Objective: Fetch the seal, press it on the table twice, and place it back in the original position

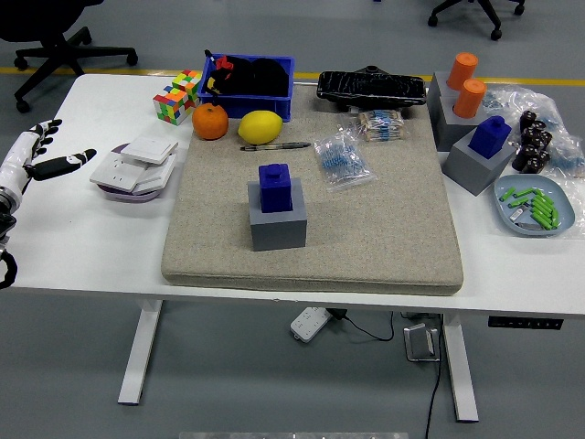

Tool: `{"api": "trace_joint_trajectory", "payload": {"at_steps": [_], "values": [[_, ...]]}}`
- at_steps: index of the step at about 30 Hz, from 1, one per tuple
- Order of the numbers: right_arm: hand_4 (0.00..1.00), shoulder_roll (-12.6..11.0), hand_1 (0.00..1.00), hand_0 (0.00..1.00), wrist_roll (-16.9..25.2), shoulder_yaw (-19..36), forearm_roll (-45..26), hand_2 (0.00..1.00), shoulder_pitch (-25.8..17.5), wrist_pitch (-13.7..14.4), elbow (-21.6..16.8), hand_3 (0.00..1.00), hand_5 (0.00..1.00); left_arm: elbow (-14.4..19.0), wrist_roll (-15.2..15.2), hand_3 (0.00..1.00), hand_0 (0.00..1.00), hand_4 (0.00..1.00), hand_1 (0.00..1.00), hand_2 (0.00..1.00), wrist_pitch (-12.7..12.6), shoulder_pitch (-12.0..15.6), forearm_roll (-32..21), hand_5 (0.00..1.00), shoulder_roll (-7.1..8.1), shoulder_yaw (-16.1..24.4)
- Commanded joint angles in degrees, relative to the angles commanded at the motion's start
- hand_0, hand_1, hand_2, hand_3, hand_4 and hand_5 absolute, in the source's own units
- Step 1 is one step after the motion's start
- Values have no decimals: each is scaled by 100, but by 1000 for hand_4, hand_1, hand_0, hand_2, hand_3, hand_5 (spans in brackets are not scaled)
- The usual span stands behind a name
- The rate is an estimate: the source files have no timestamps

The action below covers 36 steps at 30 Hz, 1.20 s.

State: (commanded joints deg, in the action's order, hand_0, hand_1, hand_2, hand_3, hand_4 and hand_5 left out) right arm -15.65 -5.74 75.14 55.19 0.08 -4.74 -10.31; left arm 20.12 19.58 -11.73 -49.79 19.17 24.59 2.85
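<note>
A blue seal (273, 186) stands upright in a grey block holder (277, 225) at the middle of the beige mat (366, 238). My left hand (37, 155) hangs over the table's far left edge, fingers spread and holding nothing, well left of the seal. My right hand is out of view.
A stack of white switch plates (137, 166) lies left of the mat. An orange (210, 121), a lemon (260, 126), a pen (277, 145), a Rubik's cube (176, 97) and a blue bin (249, 82) stand at the back. More seals in grey holders (482, 149) and a plate (535, 206) stand at the right.
</note>
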Motion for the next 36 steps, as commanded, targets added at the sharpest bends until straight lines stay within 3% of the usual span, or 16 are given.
{"api": "trace_joint_trajectory", "payload": {"at_steps": [36], "values": [[724, -25, 687, 731, -10, -169, -90, 659, 9, -22, 0, 619, 526, -22, -16, 940, 919, 848, 947, 946, 1, -1, -3, 366, 49, -54]]}}
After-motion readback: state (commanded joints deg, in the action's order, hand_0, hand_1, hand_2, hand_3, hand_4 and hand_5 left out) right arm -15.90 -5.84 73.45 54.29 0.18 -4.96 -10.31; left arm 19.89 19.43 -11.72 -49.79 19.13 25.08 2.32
